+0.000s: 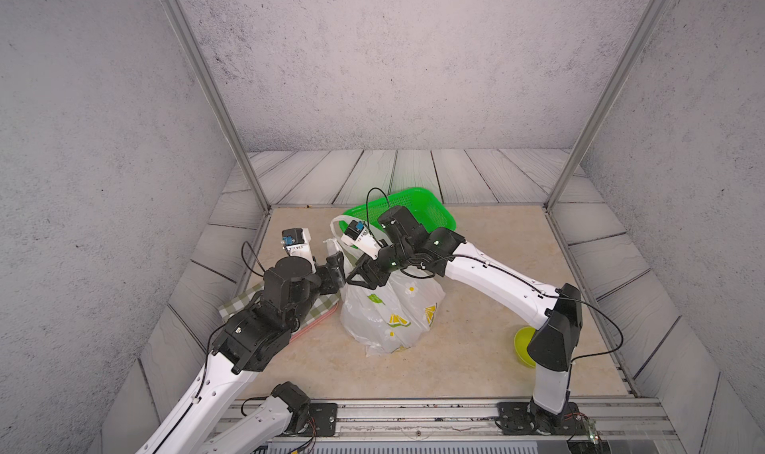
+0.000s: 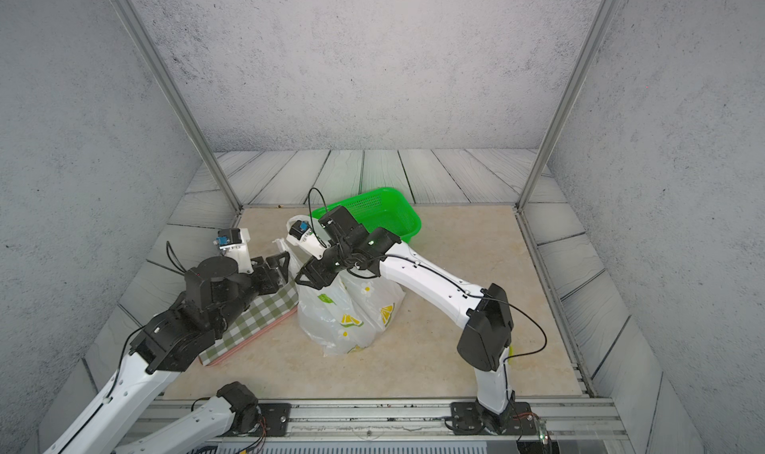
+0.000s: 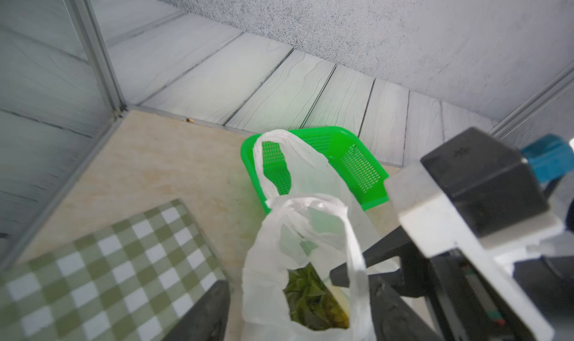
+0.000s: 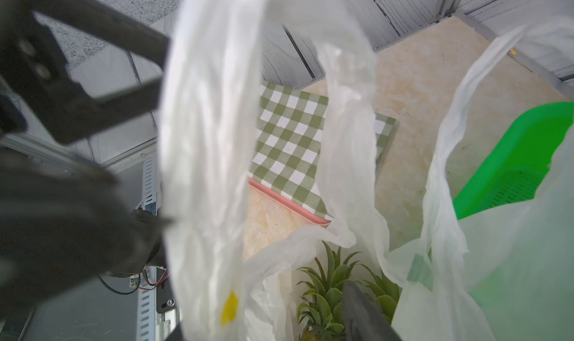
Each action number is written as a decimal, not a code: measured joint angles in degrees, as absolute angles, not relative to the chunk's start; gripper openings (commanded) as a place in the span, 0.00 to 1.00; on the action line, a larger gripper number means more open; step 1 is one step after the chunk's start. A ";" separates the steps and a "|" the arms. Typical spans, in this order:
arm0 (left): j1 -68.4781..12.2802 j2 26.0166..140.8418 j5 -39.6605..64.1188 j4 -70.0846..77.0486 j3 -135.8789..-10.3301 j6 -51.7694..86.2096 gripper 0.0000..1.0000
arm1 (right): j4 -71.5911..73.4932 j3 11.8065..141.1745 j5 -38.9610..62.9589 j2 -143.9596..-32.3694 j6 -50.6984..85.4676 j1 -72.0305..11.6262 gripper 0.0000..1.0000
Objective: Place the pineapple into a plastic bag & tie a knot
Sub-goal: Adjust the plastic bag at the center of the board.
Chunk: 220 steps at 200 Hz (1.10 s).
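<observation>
The plastic bag [image 1: 389,311] [image 2: 343,315] stands upright mid-table, white with lemon and daisy prints. The pineapple [image 4: 329,289] sits inside it, its green crown [image 3: 310,302] showing through the mouth. No knot is in view: the two handles are separate loose loops, one [image 3: 313,201] near and one [image 3: 276,137] farther back. My left gripper [image 1: 340,268] [image 3: 298,292] is open at the bag's left side, with the near handle between its wide jaws. My right gripper [image 1: 355,276] [image 4: 267,320] is at the bag's top, jaws apart, one finger [image 4: 360,311] over the crown, bag film hanging between.
A green mesh basket [image 1: 414,208] [image 2: 385,212] lies right behind the bag. A green-checked cloth on a pink tray [image 2: 256,319] [image 3: 108,261] lies left, under my left arm. A yellow-green bowl [image 1: 522,344] sits partly behind my right arm's elbow. Metal posts stand at the back corners.
</observation>
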<state>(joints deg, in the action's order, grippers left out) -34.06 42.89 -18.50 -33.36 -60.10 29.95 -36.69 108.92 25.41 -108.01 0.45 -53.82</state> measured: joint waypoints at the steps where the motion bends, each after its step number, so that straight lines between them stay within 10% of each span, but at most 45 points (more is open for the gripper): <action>1: -34.00 42.72 -18.55 -33.36 -60.03 30.06 0.97 | -36.69 108.92 25.39 -108.01 0.45 -53.82 0.63; 119: 0.05 41.52 20.71 -13.34 -43.59 38.50 0.86 | -39.03 118.89 20.10 -105.51 5.63 -53.80 0.75; 220: 1.65 37.63 25.39 -10.04 -36.97 43.31 0.79 | -46.92 143.11 18.72 -117.91 15.00 -54.02 0.69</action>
